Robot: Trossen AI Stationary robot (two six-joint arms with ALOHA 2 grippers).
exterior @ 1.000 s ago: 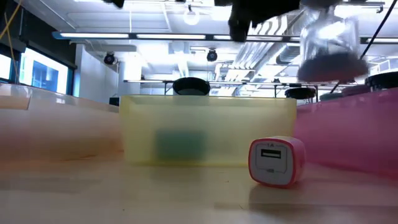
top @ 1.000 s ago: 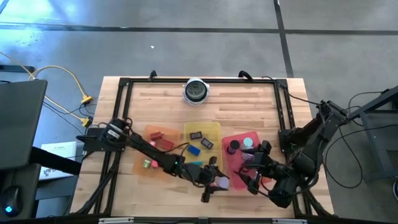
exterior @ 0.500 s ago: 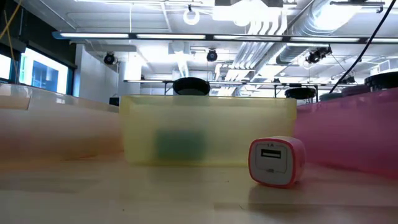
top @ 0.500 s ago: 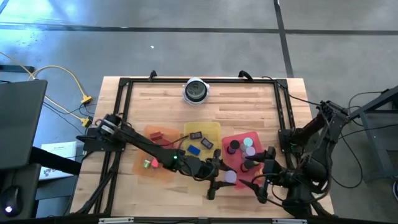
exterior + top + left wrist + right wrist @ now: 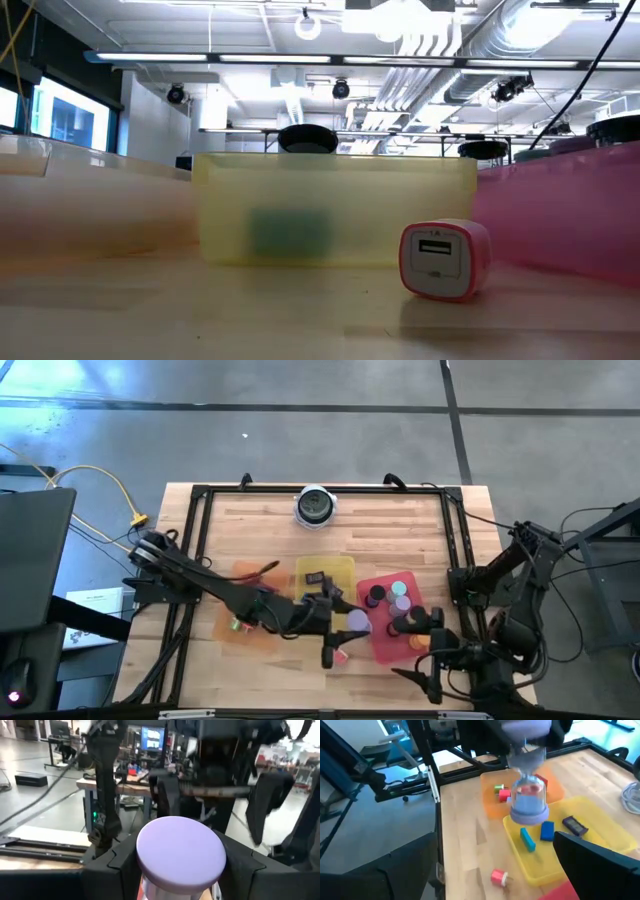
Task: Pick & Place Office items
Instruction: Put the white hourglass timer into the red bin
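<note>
- High view: the left gripper [image 5: 345,628] is clamped on a lilac-capped clear jar [image 5: 357,622], held above the gap between the yellow tray [image 5: 343,565] and the red tray [image 5: 379,643]. A small pink charger [image 5: 341,657] lies on the worktop [image 5: 260,520] just beside the gripper. The right gripper [image 5: 432,672] sits at the worktop's near right edge, its fingers spread apart and holding nothing. Capped jars stand in the red tray; small blocks lie in the yellow tray and the orange tray [image 5: 232,630].
- Low view: the pink charger [image 5: 444,260] stands on the worktop in front of the yellow tray [image 5: 335,205], with the red tray's wall [image 5: 560,205] beside it.
- Left wrist view: the jar's lilac cap [image 5: 180,851] fills the space between the dark fingers [image 5: 112,862].
- Right wrist view: the jar [image 5: 529,802] hangs over the yellow tray [image 5: 600,832], above a blue block [image 5: 547,830] and a teal block [image 5: 527,840]; the charger [image 5: 499,877] lies on bare wood.
</note>
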